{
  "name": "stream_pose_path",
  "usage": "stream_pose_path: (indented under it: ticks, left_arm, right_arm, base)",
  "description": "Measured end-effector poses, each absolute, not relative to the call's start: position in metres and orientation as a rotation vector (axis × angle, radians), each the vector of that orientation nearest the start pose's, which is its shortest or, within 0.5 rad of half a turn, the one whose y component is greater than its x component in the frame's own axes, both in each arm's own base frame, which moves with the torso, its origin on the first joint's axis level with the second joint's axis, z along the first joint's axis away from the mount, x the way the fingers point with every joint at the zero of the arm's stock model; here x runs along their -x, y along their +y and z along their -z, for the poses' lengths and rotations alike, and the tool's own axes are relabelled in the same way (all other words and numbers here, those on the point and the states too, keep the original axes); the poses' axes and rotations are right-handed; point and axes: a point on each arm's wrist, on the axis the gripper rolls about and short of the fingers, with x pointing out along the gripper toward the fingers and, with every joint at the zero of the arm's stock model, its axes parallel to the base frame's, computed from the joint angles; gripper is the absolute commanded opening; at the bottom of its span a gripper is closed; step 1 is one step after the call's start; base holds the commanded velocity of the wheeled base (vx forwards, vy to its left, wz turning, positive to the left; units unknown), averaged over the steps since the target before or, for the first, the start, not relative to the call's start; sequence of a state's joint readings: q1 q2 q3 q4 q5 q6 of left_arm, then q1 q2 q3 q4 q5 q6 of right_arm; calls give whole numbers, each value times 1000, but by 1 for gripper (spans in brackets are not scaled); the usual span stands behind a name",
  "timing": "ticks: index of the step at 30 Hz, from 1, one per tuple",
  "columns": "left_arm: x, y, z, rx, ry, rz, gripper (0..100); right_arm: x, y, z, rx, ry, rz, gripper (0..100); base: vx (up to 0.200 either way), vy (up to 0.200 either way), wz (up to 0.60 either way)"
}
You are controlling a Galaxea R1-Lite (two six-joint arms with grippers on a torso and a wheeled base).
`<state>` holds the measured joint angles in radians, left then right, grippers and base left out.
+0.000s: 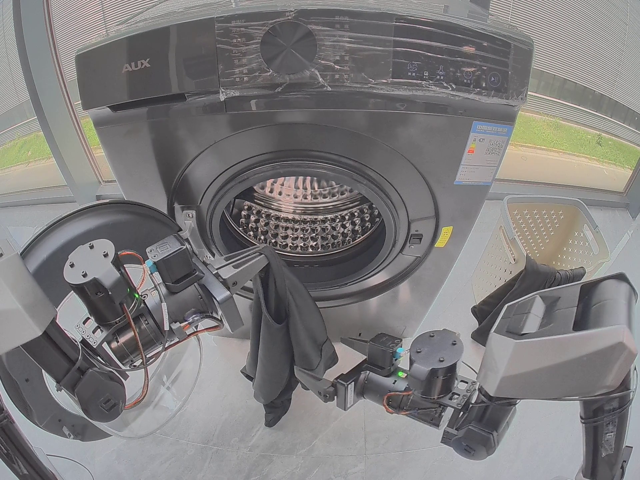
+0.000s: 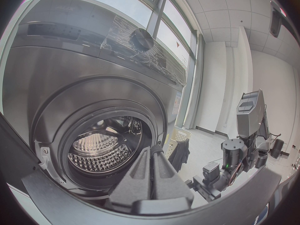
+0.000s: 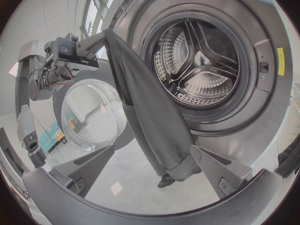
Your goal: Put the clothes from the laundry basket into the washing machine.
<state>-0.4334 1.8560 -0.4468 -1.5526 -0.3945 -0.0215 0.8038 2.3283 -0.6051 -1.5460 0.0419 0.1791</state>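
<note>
Pale tiled floor by tall windows, with a grey washing machine (image 1: 427,188) whose door (image 1: 100,235) is swung open. The left gripper (image 1: 260,258), fingers closed, pinches the top edge of a dark garment (image 1: 287,328) that hangs limp before the drum (image 1: 303,218). The right gripper (image 1: 319,387), fingers wide apart, sits at the garment's lower corner. The cloth looks soft, light and floppy, so it is probably best gathered low to keep any tail from trailing outside. More dark clothes (image 1: 527,288) drape over the white laundry basket (image 1: 560,228).

Limp dark garment (image 1: 287,328) hangs from left gripper (image 1: 263,256) before grey washer (image 1: 373,135), door (image 1: 100,235) open. Cream basket (image 1: 567,225) beside washer, second garment (image 1: 527,288) draped over it.
</note>
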Motion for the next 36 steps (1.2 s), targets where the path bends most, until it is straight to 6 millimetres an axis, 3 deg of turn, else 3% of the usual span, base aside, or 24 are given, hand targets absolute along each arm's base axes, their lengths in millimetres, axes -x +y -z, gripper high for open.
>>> stream_pose_path:
  ticks: [10,18,19,29,36]
  left_arm:
    - [-257,-129,-143,23,-142,829,0]
    - [-257,-129,-143,23,-142,830,0]
    - [-257,-129,-143,23,-143,830,0]
    - [-259,-128,-141,23,-135,825,0]
    - [-261,-125,-139,22,-131,816,0]
  right_arm:
    - [-279,275,11,-86,197,-802,100]
    - [-300,286,16,-101,144,-779,100]
    - [-302,287,16,-104,136,-773,0]
    - [-303,281,12,-107,129,-750,0]
    - [-294,262,-15,-113,117,-727,0]
  base:
    - [0,0,0]
    - [0,0,0]
    - [0,0,0]
    - [0,0,0]
    - [0,0,0]
